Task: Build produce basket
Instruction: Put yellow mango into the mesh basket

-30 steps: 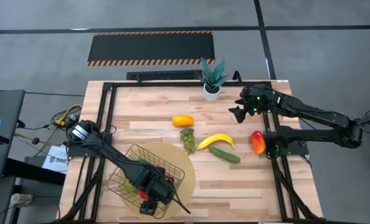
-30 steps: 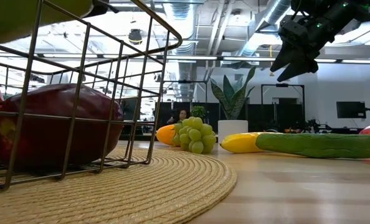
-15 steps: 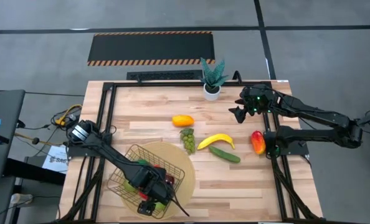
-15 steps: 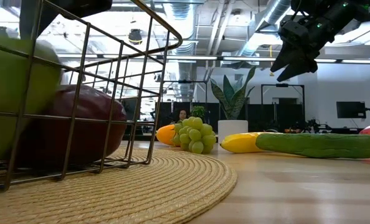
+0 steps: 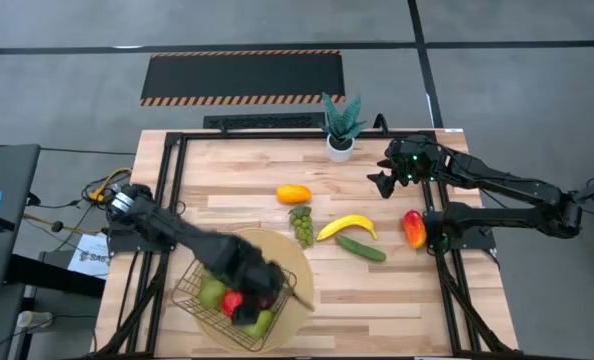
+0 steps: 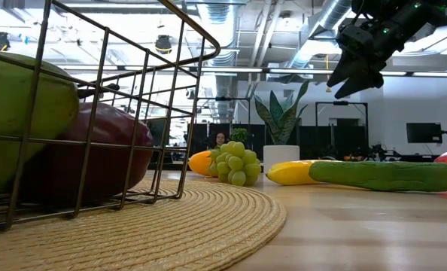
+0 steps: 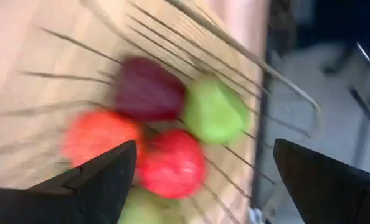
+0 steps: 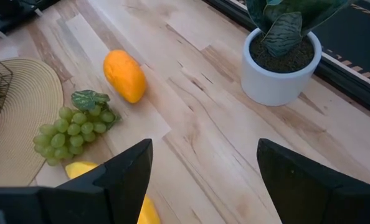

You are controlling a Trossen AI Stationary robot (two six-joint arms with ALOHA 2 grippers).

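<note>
The left gripper (image 5: 262,285) hangs over the golden wire basket (image 5: 192,297), which sits on the round tan mat (image 5: 292,262) near the table's front-left. From its wrist camera the two dark fingers (image 7: 91,180) stand wide apart with nothing between them, though that view is badly smeared. Down in the basket lie a dark red apple (image 7: 149,90), a green pear (image 7: 215,113), and two red fruits (image 7: 171,163) I can't quite name through the blur.

Out on the wooden table (image 5: 237,170) more produce waits: an orange-yellow mango (image 5: 293,193), green grapes (image 5: 302,225) just beside the mat, a yellow banana (image 5: 347,227) touching the cucumber (image 5: 361,248), and a red-orange mango (image 5: 414,228) by the right edge.

The right gripper (image 5: 385,183) hovers high near the potted plant (image 5: 341,125), fingers (image 8: 110,180) spread and empty.
</note>
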